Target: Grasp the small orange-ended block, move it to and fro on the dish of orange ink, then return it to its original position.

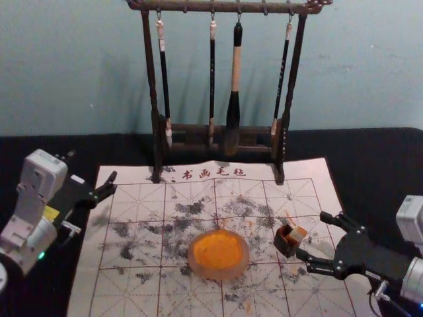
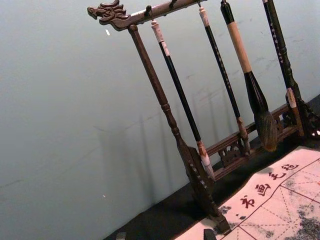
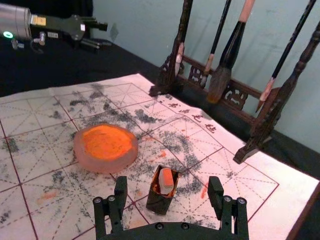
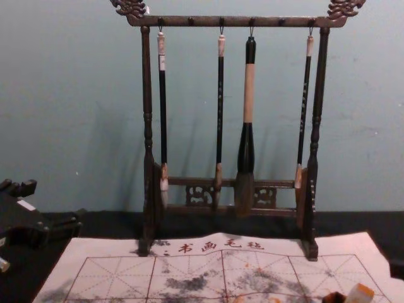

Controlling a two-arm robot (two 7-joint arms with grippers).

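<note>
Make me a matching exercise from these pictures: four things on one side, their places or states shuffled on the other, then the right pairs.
Things
1. orange-ended block
2. round dish
3. right hand
4. left hand

Places or states
A. near the left edge of the mat
B. holding orange ink
C. open, close to the small dark box
D. standing in that box

Right pairs: 1-D, 2-B, 3-C, 4-A
</note>
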